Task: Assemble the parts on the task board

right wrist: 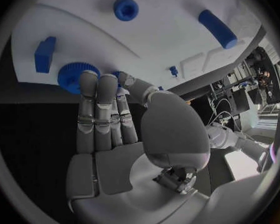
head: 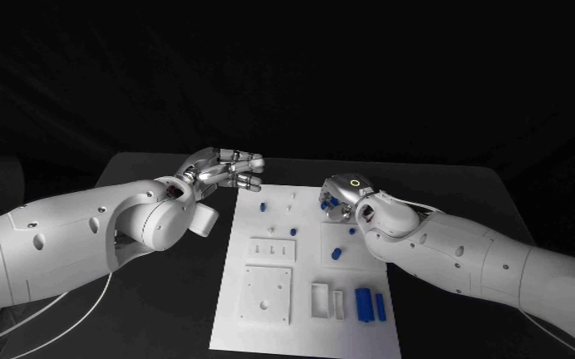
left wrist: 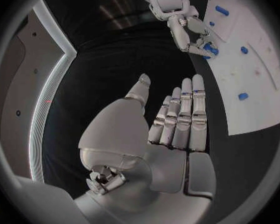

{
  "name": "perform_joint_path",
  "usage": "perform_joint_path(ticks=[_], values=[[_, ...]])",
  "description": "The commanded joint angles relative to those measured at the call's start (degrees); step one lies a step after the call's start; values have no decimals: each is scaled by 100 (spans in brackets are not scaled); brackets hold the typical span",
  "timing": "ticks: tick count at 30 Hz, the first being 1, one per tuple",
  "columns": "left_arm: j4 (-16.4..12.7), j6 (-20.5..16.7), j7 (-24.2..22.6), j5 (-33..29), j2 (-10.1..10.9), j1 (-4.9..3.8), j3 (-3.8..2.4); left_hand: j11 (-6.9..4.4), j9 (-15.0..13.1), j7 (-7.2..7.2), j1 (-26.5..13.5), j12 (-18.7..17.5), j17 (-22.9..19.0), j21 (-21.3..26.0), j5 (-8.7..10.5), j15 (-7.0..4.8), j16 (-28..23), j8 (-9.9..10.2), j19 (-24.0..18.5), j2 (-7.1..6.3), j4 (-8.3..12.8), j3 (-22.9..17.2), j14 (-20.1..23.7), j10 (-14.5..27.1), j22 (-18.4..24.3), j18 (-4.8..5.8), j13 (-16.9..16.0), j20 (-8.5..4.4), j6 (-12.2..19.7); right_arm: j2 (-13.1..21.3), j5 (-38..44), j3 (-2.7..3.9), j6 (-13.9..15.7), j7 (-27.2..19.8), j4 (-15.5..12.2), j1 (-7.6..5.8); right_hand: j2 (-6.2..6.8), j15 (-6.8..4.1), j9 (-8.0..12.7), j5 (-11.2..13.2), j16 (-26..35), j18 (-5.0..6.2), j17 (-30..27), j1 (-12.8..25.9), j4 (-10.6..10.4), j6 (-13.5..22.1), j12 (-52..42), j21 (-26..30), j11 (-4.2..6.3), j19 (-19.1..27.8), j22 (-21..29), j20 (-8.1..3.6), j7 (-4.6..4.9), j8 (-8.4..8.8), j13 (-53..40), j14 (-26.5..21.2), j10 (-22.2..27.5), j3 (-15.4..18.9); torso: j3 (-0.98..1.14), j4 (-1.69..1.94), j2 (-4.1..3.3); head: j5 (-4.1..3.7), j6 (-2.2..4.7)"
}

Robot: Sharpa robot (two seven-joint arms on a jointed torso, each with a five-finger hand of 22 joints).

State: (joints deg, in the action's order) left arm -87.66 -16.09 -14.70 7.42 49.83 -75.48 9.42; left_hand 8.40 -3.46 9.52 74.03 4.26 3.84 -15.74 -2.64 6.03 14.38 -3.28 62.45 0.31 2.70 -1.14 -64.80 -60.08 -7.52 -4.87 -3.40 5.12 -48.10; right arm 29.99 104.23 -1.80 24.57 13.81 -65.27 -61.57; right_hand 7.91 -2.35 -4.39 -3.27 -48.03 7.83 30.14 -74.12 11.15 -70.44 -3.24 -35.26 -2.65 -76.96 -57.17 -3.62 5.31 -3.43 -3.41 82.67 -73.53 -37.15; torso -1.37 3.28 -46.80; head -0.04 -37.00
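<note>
Parts (head: 363, 302) lie across the task board (head: 266, 326). Right hand (head: 338, 197) fingers a blue gear (right wrist: 71, 76) at its far right edge, grip unclear; seating comes next. Left hand (head: 225, 168) hovers empty, fingers loosely apart.

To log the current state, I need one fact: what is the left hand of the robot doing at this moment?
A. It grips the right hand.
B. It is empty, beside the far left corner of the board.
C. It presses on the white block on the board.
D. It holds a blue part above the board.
B: the left hand has nothing in its fingers and sits off the task board near its far left corner.
</note>
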Motion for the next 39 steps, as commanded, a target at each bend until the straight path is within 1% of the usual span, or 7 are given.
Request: perform_joint_path(ticks=[1, 5, 9, 22, 28, 35, 39], values=[[5, 80, -44, 35, -6, -6, -4, 13, -5, 18, 8, -20, -2, -31, -31, 20, -10, -14, -35, 77, 43, 12, 5, 39, 5, -70, -3, -4, -16, 36, 163, 6, 200, 250, -133, -31, -1, -32, -4, 15, 13, -95, 12, -8, -29, -30, -11, 23, 5, -27, -111, -41, -3, -22, -7, 3, -28, -68, 3, 6, 7, 5, 27], [12, 58, -46, 35, -1, -6, -4, 11, 0, -2, 10, -21, -2, -36, -32, 18, -7, -8, -32, 77, 51, 11, 0, 44, 5, -72, -3, -5, 46, 41, 208, 40, 223, 336, -236, -65, 29, -39, -2, 22, 13, -107, 20, -1, -63, -30, -10, -48, 6, -72, -289, -46, -2, -23, -6, 6, -32, -113, 9, -5, 3, 23, 57], [15, 47, -47, 35, -3, -6, -4, 11, -2, 0, 9, -22, -2, -41, -32, 16, -3, -11, -26, 78, 54, 11, -7, 48, 4, -74, -3, -7, 56, -26, 254, 88, 259, 424, -272, -108, 55, -41, -2, 25, 12, -109, 30, -6, -88, -33, -9, -8, 9, -98, -414, -47, -8, -23, -6, 1, -32, -130, 1, 1, -11, 10, 98], [16, 55, -44, 35, -44, -6, -4, 12, -4, 2, 6, -20, -2, -47, -32, 15, -1, -14, -25, 83, 60, 10, -9, 51, 3, -73, -3, -8, 33, -515, 321, 116, 301, 579, 40, -164, 77, -41, 4, 28, 34, -122, 16, 5, -141, -13, -9, 97, 4, -176, -703, -47, -4, -22, -5, 5, -1, -115, -7, 29, -43, 51, 142], [29, 71, -41, 35, -98, -6, -4, 12, -4, 2, 6, -20, -2, -47, -32, 15, -1, -14, -25, 83, 60, 10, -9, 51, 3, -73, -3, -8, 33, -747, 338, 117, 369, 630, 223, -158, 91, -37, 8, 27, 38, -120, 11, 9, -146, 0, -8, 147, -3, -194, -738, -44, 0, -23, -4, 4, 19, -128, -35, 84, -80, 21, 150], [18, 74, -36, 35, -115, -9, -5, 13, -4, 7, 4, -19, -2, -54, -32, 16, -1, -13, -33, 89, 71, 11, -5, 52, 5, -72, -3, -7, 19, -937, 342, 117, 422, 687, 396, -144, 100, -40, 9, 25, 29, -117, 4, 15, -157, 6, -8, 371, -6, -285, -960, -45, 1, -23, -4, 4, 34, -144, -70, 131, -110, 6, 152], [14, 75, -32, 36, -119, -15, -6, 13, -4, 7, 4, -19, -2, -54, -32, 16, -1, -13, -33, 89, 71, 11, -5, 52, 5, -72, -3, -7, 19, -999, 330, 116, 409, 677, 460, -135, 100, -40, 9, 25, 29, -117, 4, 15, -157, 6, -8, 371, -6, -285, -960, -45, 1, -23, -4, 4, 34, -144, -79, 148, -119, -3, 151]])
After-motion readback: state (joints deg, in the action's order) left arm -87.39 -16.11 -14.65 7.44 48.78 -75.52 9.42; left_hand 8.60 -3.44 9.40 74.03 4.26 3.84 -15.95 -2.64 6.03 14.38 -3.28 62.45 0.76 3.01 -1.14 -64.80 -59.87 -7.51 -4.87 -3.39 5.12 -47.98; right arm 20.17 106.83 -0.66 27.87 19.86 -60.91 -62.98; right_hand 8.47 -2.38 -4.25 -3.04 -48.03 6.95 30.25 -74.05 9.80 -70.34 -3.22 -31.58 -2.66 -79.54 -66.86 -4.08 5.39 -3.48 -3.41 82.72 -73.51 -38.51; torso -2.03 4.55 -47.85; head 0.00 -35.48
